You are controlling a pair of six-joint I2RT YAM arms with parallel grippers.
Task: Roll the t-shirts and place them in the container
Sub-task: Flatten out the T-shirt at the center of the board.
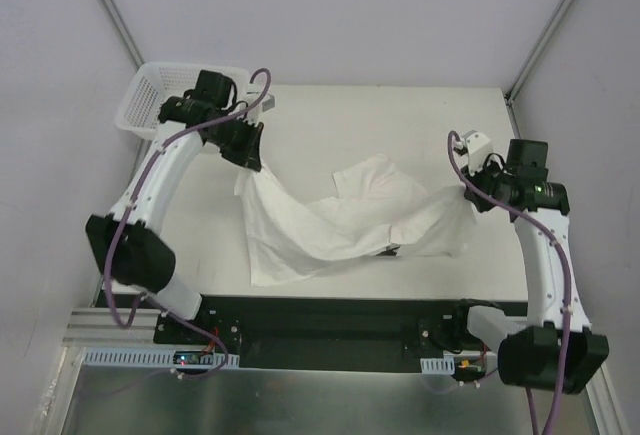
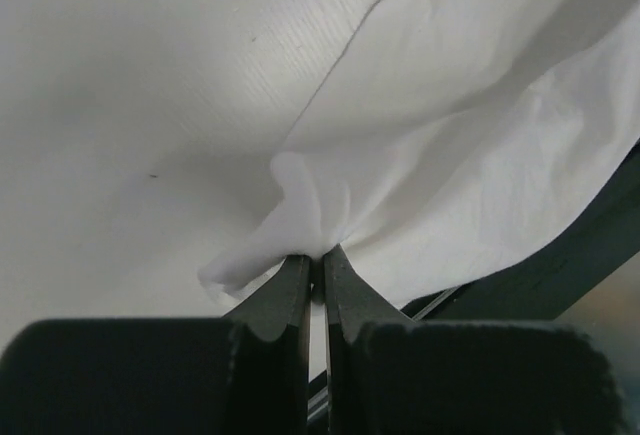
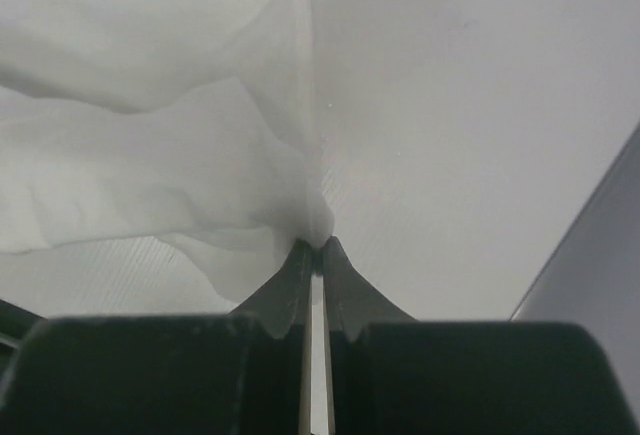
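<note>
A white t-shirt hangs stretched between my two grippers over the middle of the white table, sagging and creased in the centre. My left gripper is shut on its left edge; in the left wrist view the fingertips pinch a bunched fold of the cloth. At the shirt's right edge my right gripper is shut too, and the right wrist view has its tips clamping a corner of the fabric. A small part of a dark print peeks out under a fold.
A white mesh basket stands at the back left corner, behind the left arm. Grey walls close in on both sides. The black base plate runs along the near edge of the table.
</note>
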